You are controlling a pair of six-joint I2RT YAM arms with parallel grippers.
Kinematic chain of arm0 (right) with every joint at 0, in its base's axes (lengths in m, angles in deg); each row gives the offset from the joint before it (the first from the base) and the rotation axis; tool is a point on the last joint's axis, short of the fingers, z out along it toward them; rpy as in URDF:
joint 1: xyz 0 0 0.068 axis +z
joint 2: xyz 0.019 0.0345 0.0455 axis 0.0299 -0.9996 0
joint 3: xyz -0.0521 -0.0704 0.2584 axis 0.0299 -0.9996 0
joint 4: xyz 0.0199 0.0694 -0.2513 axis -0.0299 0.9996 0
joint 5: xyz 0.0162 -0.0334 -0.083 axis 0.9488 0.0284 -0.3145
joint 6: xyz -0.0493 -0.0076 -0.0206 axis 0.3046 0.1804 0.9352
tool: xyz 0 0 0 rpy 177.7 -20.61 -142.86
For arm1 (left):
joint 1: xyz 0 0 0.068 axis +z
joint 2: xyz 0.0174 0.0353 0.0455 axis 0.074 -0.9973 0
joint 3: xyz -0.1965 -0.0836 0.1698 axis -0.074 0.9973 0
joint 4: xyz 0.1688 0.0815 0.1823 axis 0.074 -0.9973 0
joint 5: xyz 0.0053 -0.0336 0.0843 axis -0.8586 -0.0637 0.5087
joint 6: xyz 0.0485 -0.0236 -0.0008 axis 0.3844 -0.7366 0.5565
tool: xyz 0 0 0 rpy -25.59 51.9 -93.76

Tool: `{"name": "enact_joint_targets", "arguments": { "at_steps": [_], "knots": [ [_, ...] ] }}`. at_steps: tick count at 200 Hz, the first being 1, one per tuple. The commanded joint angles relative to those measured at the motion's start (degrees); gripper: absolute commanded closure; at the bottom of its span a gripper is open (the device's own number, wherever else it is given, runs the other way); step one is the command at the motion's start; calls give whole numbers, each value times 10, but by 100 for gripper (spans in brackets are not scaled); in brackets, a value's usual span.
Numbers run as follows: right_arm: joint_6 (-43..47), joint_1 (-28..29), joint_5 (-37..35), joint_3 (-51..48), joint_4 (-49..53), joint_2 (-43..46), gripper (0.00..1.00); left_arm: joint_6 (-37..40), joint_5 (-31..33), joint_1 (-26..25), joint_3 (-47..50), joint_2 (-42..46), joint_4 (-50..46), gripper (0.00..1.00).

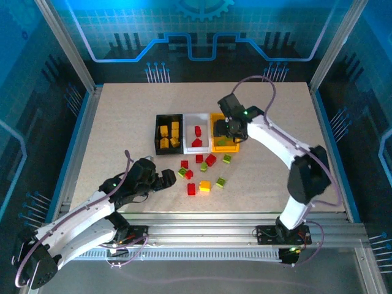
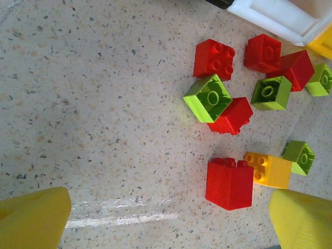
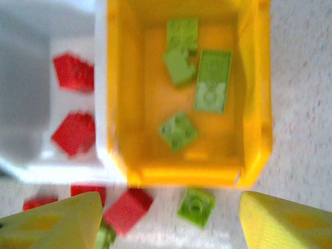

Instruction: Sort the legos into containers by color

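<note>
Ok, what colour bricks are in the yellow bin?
Light green bricks, in the yellow bin; clearest from the right wrist.

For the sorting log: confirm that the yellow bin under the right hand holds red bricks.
Not quite. The yellow bin holds green bricks, not red ones, as the right wrist view shows. It does sit under the right hand.

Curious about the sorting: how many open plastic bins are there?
3 in a row: black plastic bin left, white plastic bin middle, yellow-orange plastic bin right; none seems hidden.
</note>
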Motion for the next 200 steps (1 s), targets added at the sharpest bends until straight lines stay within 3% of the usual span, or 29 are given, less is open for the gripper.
{"name": "enact_joint_targets", "arguments": {
  "at_steps": [1,32,68,139,200],
  "knots": [
    [-23,39,9,-87,5,55,29,6,6,3,-13,6,-9,1],
    [-57,90,31,-207,-20,92,28,5,7,5,-7,3,-1,1],
    [-70,141,54,-260,-72,72,28,6,3,6,-8,-8,2,1],
    [-90,152,36,-253,-86,5,26,1,1,6,1,-8,7,1],
    [-98,153,14,-261,-76,-5,40,2,1,6,4,-8,5,1]
  ]
}}
